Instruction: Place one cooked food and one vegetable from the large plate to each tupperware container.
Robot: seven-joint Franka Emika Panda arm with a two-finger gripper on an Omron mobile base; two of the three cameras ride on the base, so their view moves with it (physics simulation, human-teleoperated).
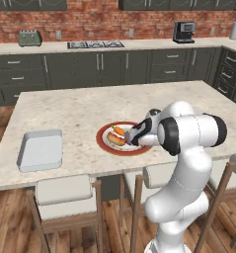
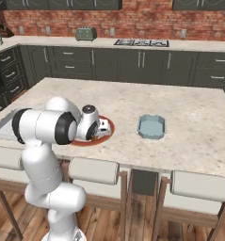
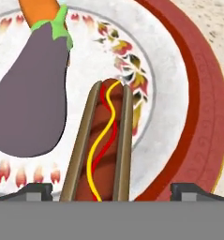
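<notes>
over the plate [image 3: 188, 117] the open claw [image 3: 111, 190] straddles the hot dog [image 3: 104, 145]; closing crooked, it could nudge the eggplant [image 3: 31, 93].

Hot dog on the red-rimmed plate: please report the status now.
Gripper open, fingertips either side of the tan-bun hot dog. Hot dog lies on the round red-rimmed plate, not lifted. Purple eggplant close beside it, apart; orange carrot beyond.

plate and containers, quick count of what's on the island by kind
hot dog: 1
carrot: 1
eggplant: 1
plate: 1
containers: 2, one left, one right
total: 6
</notes>
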